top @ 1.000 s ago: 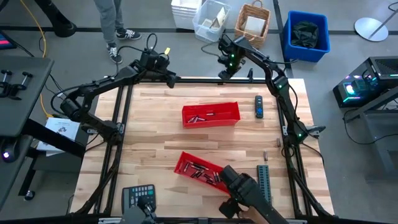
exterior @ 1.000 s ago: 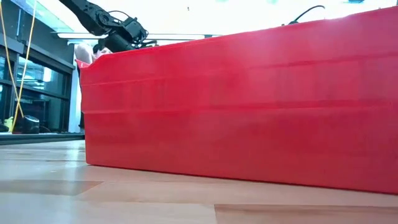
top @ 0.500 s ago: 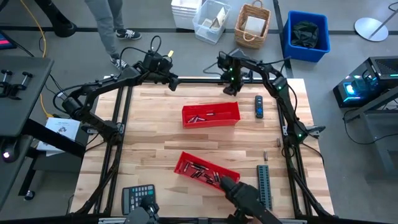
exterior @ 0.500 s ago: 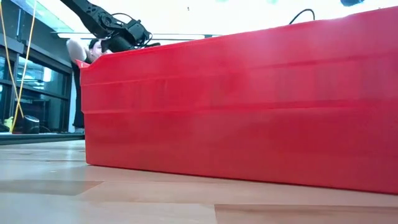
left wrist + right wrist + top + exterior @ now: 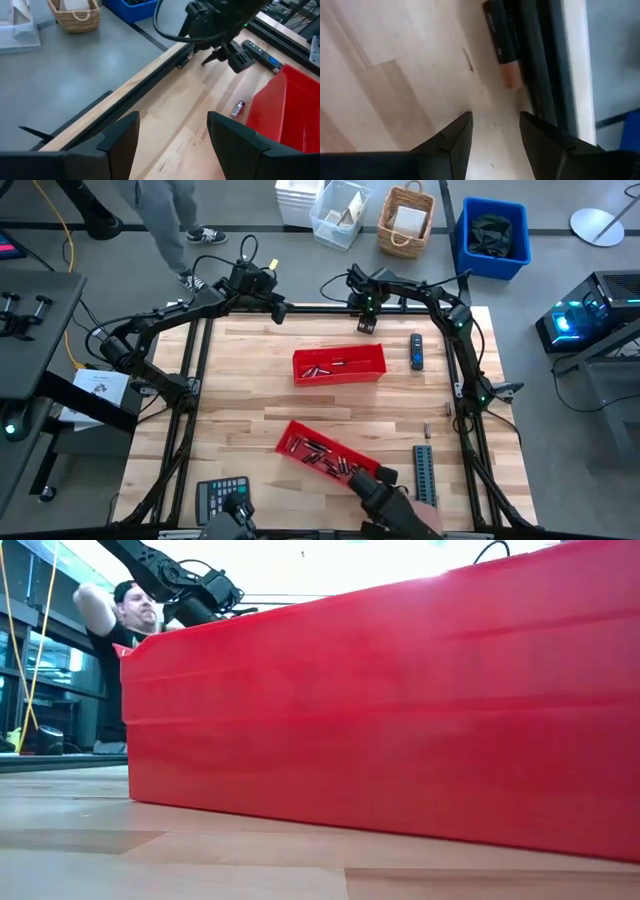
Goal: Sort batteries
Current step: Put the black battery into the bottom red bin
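Note:
Two red trays hold batteries: one at the table's middle [image 5: 372, 364] with batteries [image 5: 320, 369], and one near the front [image 5: 290, 442] with batteries [image 5: 325, 457]. A black battery with a copper end [image 5: 502, 45] lies against the dark rail at the table's far edge. My right gripper [image 5: 495, 142] hangs open just above the wood beside this battery, pointing down [image 5: 366, 323]. Another battery [image 5: 238, 108] lies on the wood by the middle tray's corner. My left gripper [image 5: 172, 142] waits open over the far edge [image 5: 277, 310], holding nothing.
A black-and-blue device [image 5: 417, 352] lies at the far right, a grey ridged strip [image 5: 425, 470] at the near right, and a calculator [image 5: 222, 495] at the near edge. A black mechanical arm [image 5: 395, 498] reaches to the near tray. A person [image 5: 125, 615] stands beyond the table.
My right gripper has come down from above the far rail toward the tabletop, rolling as it sank. The near red tray has turned and slid a little toward the table's left, with the black mechanical arm at its right end. My left gripper has kept still.

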